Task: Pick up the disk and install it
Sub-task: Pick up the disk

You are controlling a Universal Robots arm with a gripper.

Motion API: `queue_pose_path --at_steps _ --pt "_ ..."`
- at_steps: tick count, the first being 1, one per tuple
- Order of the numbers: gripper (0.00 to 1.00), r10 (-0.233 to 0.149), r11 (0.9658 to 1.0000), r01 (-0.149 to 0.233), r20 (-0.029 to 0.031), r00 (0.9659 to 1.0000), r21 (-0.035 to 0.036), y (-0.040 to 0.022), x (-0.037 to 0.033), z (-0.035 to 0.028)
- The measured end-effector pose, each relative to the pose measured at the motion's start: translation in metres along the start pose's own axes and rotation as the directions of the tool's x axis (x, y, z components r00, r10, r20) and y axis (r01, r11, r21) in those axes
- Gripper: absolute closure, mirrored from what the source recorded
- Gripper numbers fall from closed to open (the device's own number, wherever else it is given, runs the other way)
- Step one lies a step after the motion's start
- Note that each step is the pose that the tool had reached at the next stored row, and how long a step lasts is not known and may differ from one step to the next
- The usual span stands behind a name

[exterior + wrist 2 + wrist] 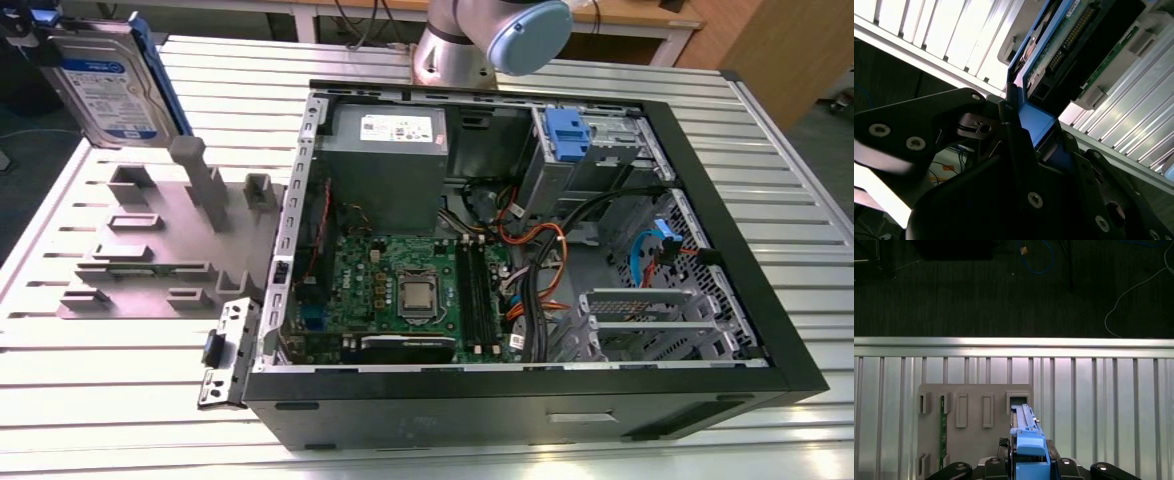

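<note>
Exterior view's upper edge cuts arm (487, 40); disk end hidden within gripper (1029, 465), first wrist view

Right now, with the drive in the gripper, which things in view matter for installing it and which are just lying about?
For the job:
- the disk, clamped in the gripper
- the open computer case
- its drive bay with the blue latch

Lying about:
- the grey slotted holder
- the green memory stick standing in one slot
- the power supply
- the motherboard

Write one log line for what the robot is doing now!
tool: shut on disk | disk: upright, above holder | case: open, disk not in yet
</note>
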State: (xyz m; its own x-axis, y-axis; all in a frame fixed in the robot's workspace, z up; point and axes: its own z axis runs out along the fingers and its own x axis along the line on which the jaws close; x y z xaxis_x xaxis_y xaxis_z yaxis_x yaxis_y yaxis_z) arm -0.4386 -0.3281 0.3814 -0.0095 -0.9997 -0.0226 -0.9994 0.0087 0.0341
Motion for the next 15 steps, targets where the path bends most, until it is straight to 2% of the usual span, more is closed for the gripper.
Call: queue_pose_path --at_steps 9,11,15 --pt "0.63 0.000 1.0000 0.000 -0.0001 1.0000 -0.0001 0.0001 0.0000 -0.0018" --pt "0.63 0.000 1.0000 0.000 -0.0001 1.0000 -0.0001 0.0002 -0.0001 -0.0066" --pt "0.63 0.000 1.0000 0.000 0.0000 1.0000 -0.0003 0.0003 -0.0002 -0.0077"
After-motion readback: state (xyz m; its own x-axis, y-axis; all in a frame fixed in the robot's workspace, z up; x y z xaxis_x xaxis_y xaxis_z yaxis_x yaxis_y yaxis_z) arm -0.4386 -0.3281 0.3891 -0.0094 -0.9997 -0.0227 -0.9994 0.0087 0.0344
